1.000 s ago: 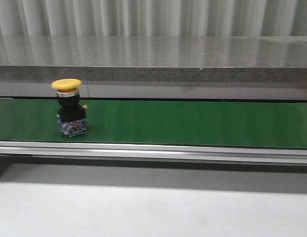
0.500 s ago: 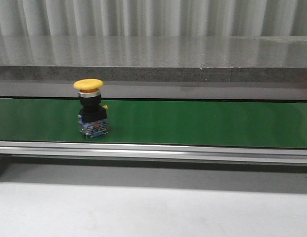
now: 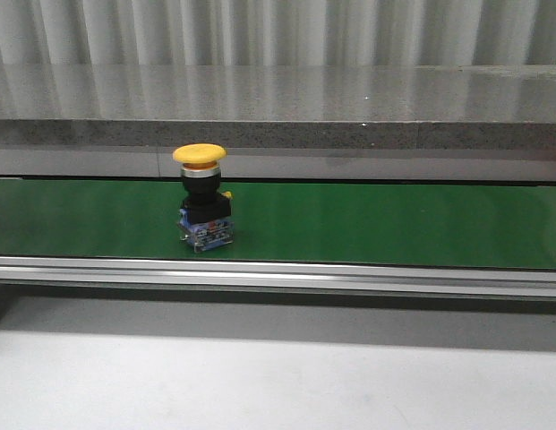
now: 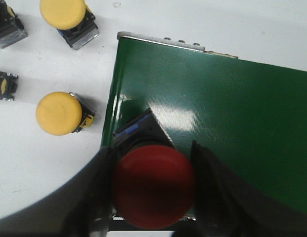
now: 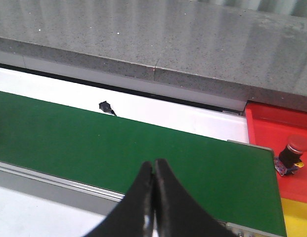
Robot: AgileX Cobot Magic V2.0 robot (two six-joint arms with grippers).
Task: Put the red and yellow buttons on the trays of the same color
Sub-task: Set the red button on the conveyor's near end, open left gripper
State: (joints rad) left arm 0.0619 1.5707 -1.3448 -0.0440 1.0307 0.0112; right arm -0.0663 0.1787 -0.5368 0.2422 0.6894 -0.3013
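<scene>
A yellow button (image 3: 201, 202) stands upright on the green belt (image 3: 394, 224), left of middle in the front view, with no gripper near it. In the left wrist view a red button (image 4: 153, 185) sits at the end of the belt (image 4: 232, 108). My left gripper (image 4: 151, 148) is shut on it, a finger against each side of its cap. My right gripper (image 5: 153, 163) hangs shut and holds nothing above the belt (image 5: 69, 133). Past the belt's right end lies the red tray (image 5: 267, 126) with a red button (image 5: 294, 148) on it, and the yellow tray (image 5: 296, 217) beside it.
On the white table beside the belt's end stand two more yellow buttons (image 4: 62, 12) (image 4: 57, 112) and two other switch bodies (image 4: 7, 29) (image 4: 5, 85). A grey stone ledge (image 3: 278, 107) runs behind the belt, and a metal rail (image 3: 278, 273) runs along its front.
The yellow button has travelled to the right along the green belt, staying upright.
</scene>
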